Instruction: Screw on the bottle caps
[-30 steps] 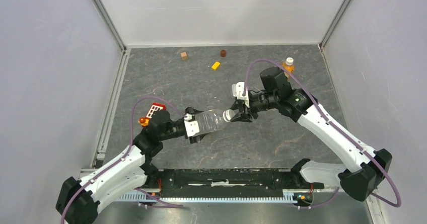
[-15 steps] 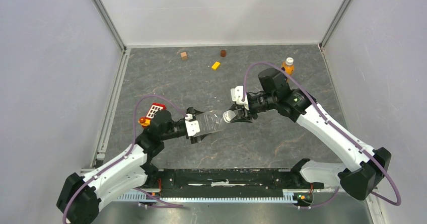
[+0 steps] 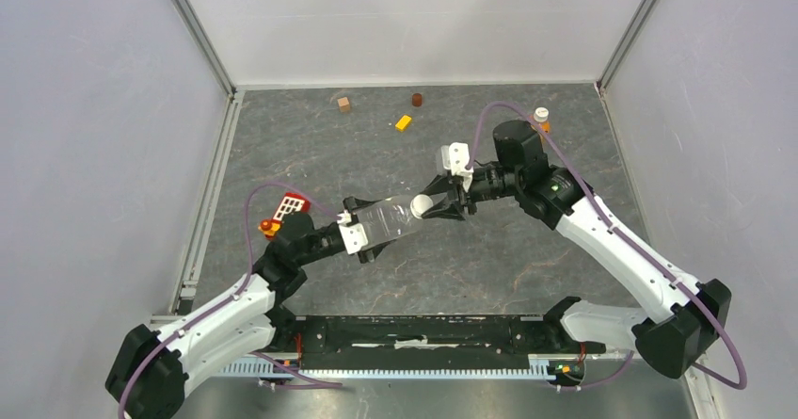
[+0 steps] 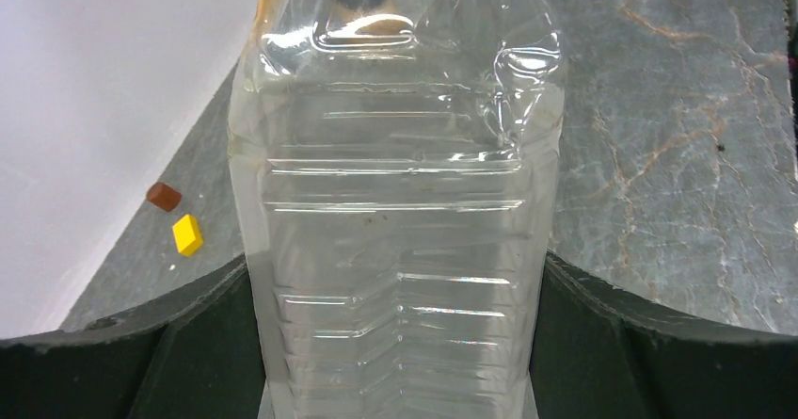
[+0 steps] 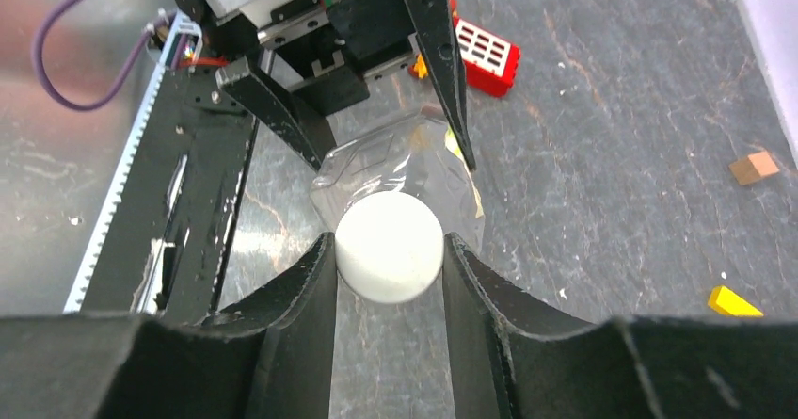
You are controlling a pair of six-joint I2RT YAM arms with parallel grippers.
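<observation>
My left gripper is shut on the clear bottle, held lying in the air, neck toward the right arm. In the left wrist view the clear bottle fills the frame between the dark fingers. My right gripper is shut on a white cap at the bottle's mouth. In the right wrist view the cap sits between the fingertips, with the bottle behind it. The orange bottle, white cap on, stands at the back right, partly hidden by the right arm.
A red and orange toy block lies beside the left arm. A brown cube, a dark brown cylinder and a yellow block lie near the back wall. The black rail runs along the near edge.
Both grippers with the clear bottle and cap have shifted back, away from the near edge. The right wrist has turned, its white part now higher. The orange bottle is more hidden.
</observation>
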